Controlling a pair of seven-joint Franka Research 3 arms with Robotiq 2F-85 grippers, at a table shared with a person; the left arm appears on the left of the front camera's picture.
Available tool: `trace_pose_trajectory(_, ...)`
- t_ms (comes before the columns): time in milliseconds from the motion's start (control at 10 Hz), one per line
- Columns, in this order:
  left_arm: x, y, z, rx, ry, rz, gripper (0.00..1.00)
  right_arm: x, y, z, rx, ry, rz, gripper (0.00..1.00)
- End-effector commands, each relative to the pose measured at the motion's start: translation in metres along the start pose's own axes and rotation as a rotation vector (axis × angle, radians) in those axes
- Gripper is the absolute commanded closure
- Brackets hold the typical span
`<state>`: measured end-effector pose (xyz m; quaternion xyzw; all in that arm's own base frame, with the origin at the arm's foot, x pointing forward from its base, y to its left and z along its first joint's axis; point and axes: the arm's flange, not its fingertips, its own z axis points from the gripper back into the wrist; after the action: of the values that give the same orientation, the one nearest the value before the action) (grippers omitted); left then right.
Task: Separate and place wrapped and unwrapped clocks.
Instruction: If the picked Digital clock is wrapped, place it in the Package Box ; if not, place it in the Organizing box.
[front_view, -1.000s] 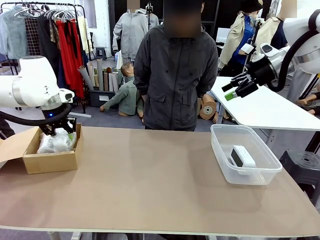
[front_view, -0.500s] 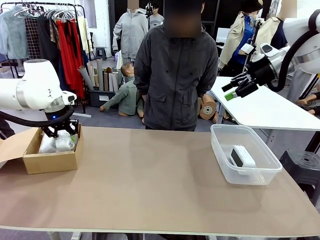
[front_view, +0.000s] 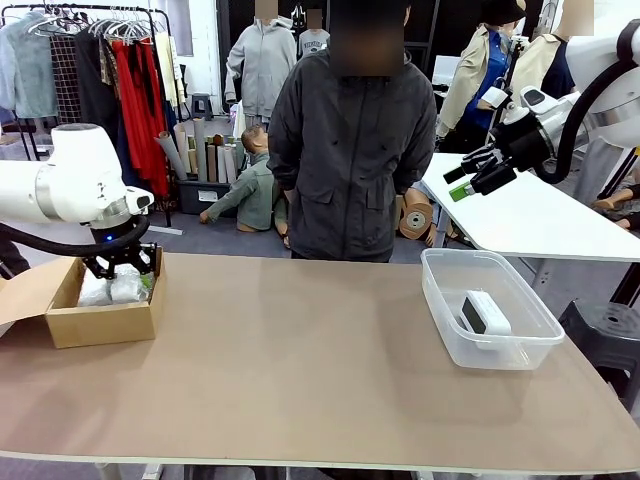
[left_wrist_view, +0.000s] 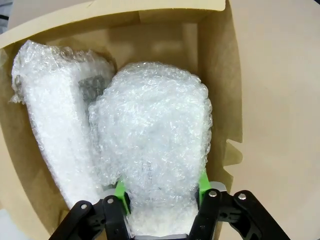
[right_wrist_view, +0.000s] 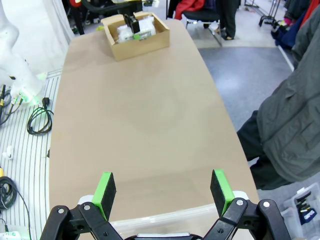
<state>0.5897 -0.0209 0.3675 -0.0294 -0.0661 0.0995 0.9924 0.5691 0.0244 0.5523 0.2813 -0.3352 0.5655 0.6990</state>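
Tan tabletop (front_view: 300, 370): left gripper (left_wrist_view: 161, 192) has its pads against the second whitish bubble-wrapped lump (left_wrist_view: 152, 150) inside the brown cardboard box (left_wrist_view: 220, 100), beside the first wrapped lump (left_wrist_view: 47, 130). Bare white rounded-rectangular clock (front_view: 485, 314) lies in the clear plastic tub (front_view: 440, 290), well away from that box; right gripper (right_wrist_view: 162, 192) hangs wide, empty. Step judged: depositing; next calls for full release and lift.

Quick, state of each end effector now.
Left end effector: pads against a wrapped clock in the box; grip or release cannot be told.
Right end effector: open, empty.
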Motion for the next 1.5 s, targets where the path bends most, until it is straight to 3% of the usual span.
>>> trace_pose_trajectory(0,0.006,0.002,0.004,0.032,-0.005,0.019,0.07,0.001,0.0,0.001,0.0,0.0,0.006,0.0)
trace_pose_trajectory(100,0.006,0.003,0.005,0.034,-0.004,0.026,0.0,0.001,0.0,0.001,0.0,0.0,0.006,0.0)
trace_pose_trajectory(900,0.01,-0.007,0.05,-0.026,-0.027,0.041,0.0,0.001,0.0,0.001,0.0,0.0,0.006,0.0)
trace_pose_trajectory(1400,0.012,-0.006,0.049,-0.02,-0.037,0.026,0.0,0.001,0.0,0.001,0.0,0.0,0.006,0.0)
